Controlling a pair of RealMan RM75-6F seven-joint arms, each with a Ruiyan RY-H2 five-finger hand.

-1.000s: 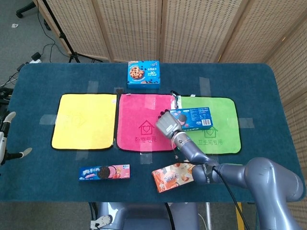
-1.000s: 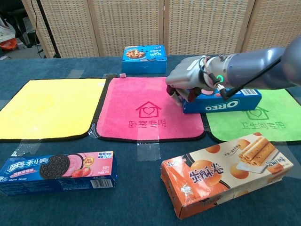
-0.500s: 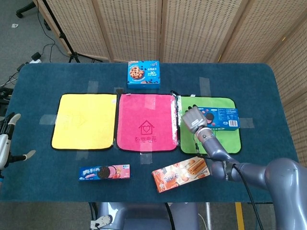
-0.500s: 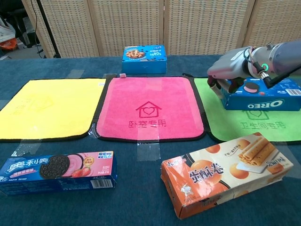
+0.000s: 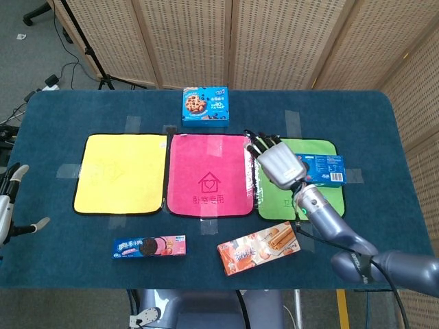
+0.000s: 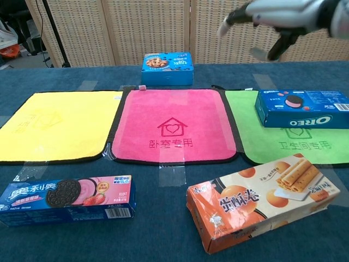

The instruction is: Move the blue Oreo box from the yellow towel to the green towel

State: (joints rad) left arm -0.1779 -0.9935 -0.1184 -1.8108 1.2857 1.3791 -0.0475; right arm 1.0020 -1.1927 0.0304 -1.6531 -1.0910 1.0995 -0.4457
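The blue rectangular cardboard Oreo box is now lying flat on the green cloth towel, toward its far right part, with nothing touching it; half a second ago the right hand was clasped on the box's left end, and a second ago it was carrying the box over the seam between the pink and green towels. The right hand is now hanging well above the box with its fingers spread and nothing in them, so the box is released and the hand is lifting away. In the head view the same hand is covering the box's left end from the camera, but the chest view shows clear air between them. This looks to me like the task's placement being done: the yellow cloth towel is lying bare and the box is sitting on its target. The left hand is showing only as a sliver at the left edge of the head view, off the dark blue worktop, and I cannot tell how its fingers are standing. The pink cloth towel between the two is carrying nothing.
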